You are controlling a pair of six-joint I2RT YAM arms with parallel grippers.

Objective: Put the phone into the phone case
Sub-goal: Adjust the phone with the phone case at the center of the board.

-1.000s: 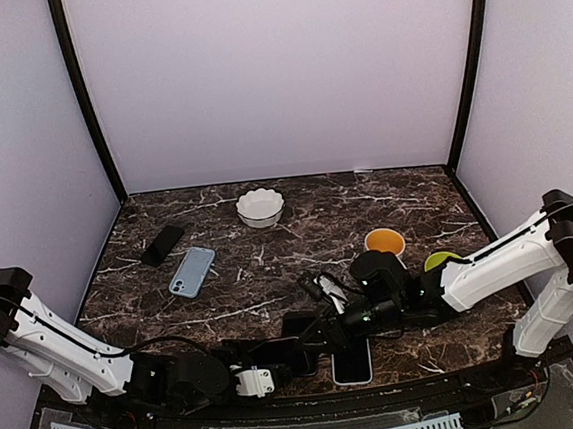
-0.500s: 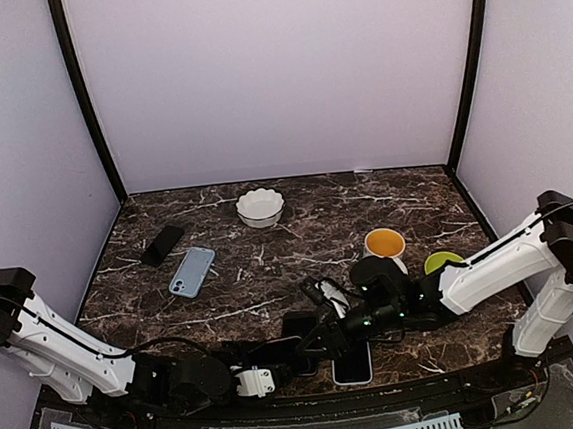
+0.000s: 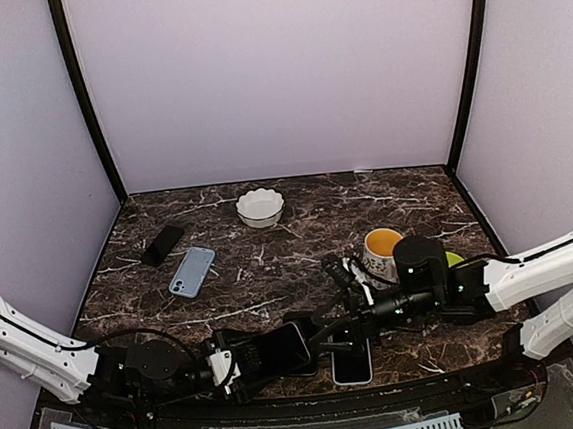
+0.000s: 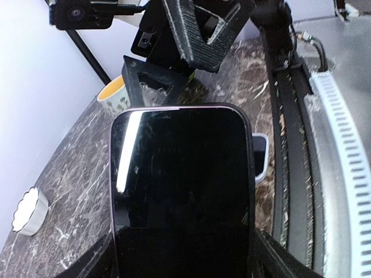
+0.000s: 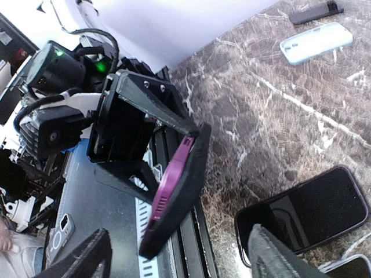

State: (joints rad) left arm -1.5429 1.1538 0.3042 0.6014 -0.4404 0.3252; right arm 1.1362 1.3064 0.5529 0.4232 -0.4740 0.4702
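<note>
A purple phone [image 5: 174, 174] sits in a black phone case [image 5: 194, 185], seen edge-on and tilted above the table's front edge. My left gripper [image 4: 182, 255] is shut on the pair, one finger on each long side, and the dark screen [image 4: 182, 185] fills its view. In the top view the phone [image 3: 283, 350] sticks out to the right of the left gripper [image 3: 234, 365]. My right gripper [image 5: 179, 260] stands open facing the phone's free end, not touching it. From above, the right gripper [image 3: 330, 339] is just to the right of the phone.
A black phone [image 5: 304, 211] lies flat below the right gripper, next to a white-rimmed one [image 3: 352, 366]. At the left back lie a light blue case [image 3: 192, 271] and a dark phone [image 3: 162, 244]. A white bowl [image 3: 260, 207] and a yellow cup [image 3: 384, 246] stand further back.
My right gripper has opened wide and its arm has drawn back to the right, off the phone. The left gripper keeps its hold and has swung the phone slightly up and right.
</note>
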